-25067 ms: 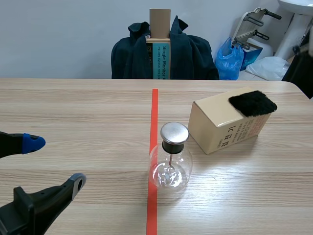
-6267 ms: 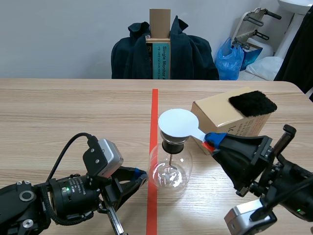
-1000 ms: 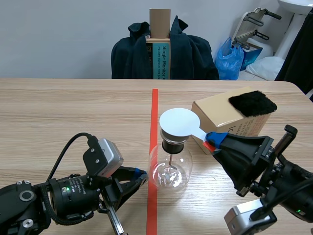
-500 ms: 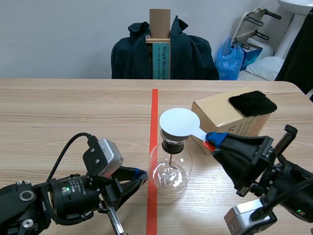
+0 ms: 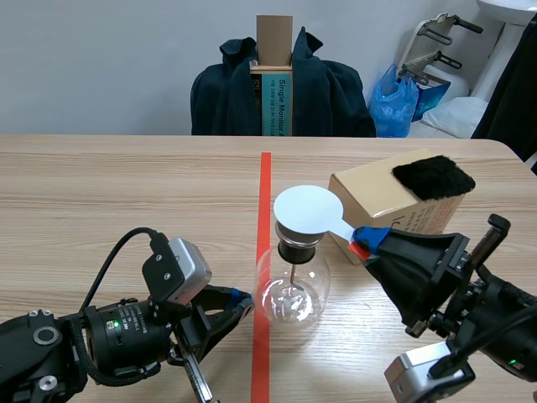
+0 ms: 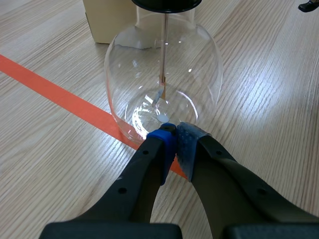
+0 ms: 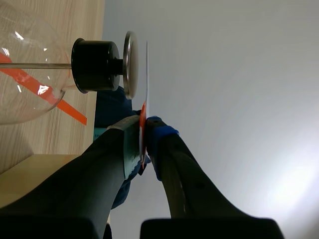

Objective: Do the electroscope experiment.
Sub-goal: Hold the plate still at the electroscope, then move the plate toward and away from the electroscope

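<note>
Just above electroscope [image 5: 291,285], disc [image 5: 307,209] in right claw [image 5: 362,242]

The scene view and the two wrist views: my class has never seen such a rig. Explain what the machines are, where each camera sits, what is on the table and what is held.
Two black robot arms work at a table. The wide picture looks from between them. The other two come from a camera on each arm's wrist, the left looking forward and down, the right about level. On the table stand an electroscope, a glass flask with a metal cap, and a cardboard box with a black fur pad on top. The left gripper is shut on nothing, its tips right at the flask's round side. The right gripper is shut on the handle of a white disc, holding it just above the cap.
</note>
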